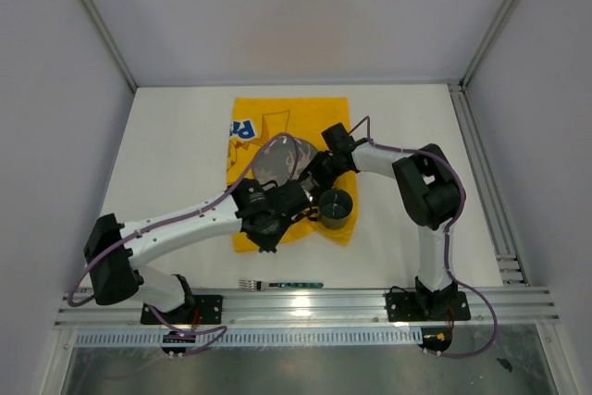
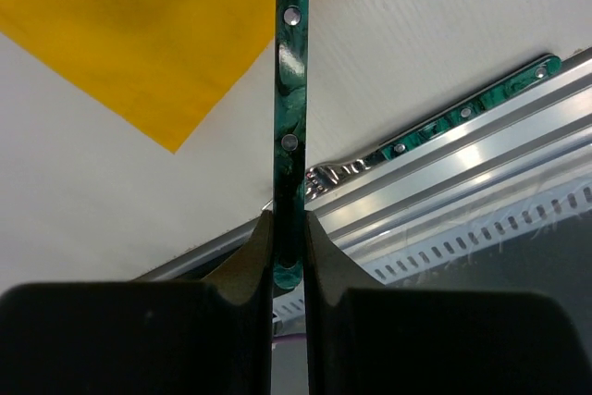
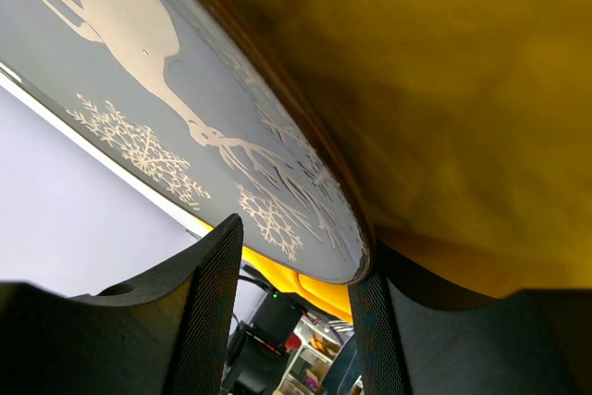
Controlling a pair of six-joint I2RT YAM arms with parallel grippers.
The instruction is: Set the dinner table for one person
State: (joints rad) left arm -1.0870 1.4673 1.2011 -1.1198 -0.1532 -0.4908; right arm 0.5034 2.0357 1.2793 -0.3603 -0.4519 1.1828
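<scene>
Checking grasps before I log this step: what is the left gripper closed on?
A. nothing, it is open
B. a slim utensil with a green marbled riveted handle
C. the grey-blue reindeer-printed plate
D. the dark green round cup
B: the left wrist view shows the left gripper shut on the green marbled riveted utensil handle; the grey-blue reindeer-printed plate is pinched at its rim by the right gripper.

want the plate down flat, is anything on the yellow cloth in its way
Yes: the left tool, clamped on a green-handled utensil, hangs over the cloth just nearside of the plate, and the dark cup stands to its right.
</scene>
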